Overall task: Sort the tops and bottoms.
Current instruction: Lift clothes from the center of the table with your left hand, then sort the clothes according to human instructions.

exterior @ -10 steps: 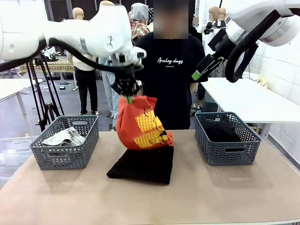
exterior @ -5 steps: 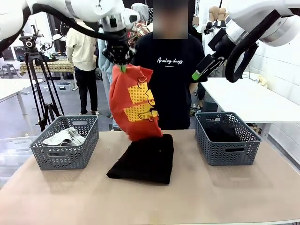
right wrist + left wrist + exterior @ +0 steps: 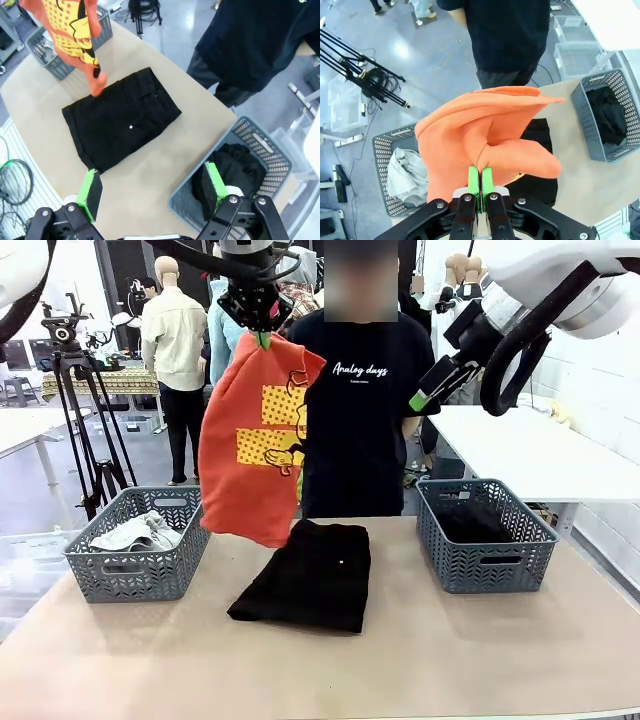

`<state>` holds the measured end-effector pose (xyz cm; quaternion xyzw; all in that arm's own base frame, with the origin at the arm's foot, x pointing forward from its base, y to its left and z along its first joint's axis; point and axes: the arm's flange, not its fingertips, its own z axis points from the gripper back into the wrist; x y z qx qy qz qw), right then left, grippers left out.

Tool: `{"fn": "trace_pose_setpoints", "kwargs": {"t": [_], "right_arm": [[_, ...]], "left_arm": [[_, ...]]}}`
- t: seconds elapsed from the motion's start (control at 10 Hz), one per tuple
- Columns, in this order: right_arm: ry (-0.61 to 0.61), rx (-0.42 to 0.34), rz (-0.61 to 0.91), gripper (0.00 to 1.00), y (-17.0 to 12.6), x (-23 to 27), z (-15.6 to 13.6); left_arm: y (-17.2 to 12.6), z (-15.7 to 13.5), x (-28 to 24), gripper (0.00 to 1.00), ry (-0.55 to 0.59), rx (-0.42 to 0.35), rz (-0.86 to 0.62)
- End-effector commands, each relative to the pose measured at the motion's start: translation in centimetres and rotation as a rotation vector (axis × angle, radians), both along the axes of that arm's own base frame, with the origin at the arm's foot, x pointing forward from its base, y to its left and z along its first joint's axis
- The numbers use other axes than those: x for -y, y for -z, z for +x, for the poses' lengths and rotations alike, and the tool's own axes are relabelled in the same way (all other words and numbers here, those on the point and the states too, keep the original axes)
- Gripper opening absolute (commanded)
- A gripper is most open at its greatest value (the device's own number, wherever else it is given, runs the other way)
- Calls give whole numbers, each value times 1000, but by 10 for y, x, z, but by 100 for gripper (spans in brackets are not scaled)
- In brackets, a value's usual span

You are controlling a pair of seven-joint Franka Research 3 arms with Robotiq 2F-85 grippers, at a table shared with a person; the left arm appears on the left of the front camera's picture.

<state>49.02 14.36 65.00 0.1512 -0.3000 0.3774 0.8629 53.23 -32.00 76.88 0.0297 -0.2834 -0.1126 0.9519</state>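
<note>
Front view: the left gripper (image 3: pixel 261 333), clamped on the orange top (image 3: pixel 250 440), dangles it above the black shorts (image 3: pixel 312 578), partly hiding the person (image 3: pixel 365 430). The right gripper (image 3: pixel 152 186) gapes empty, high above the table (image 3: pixel 460 660).

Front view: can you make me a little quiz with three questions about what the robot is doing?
1. True or false: the left gripper is shut on the bright orange cloth top with a yellow dotted patch.
2. The crumpled black cloth garment lies in the grey plastic basket on the robot's: A left, B right, C middle.
3. Fill in: the folded black cloth bottoms with a tiny white button lie on the ____.

Key: 1 true; 2 B; 3 table.
</note>
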Motion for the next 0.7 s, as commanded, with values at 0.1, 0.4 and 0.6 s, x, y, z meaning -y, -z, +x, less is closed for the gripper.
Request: {"fn": "trace_pose_setpoints", "kwargs": {"t": [0.1, 0.4, 0.6], "right_arm": [[0, -1, -1, 100, 1, 0, -1], [0, -1, -1, 100, 1, 0, -1], [0, -1, -1, 100, 1, 0, -1]], "left_arm": [[6, 4, -6, 0, -5, -21, -18], [6, 4, -6, 0, -5, -21, -18], [6, 4, -6, 0, -5, -21, -18]]}}
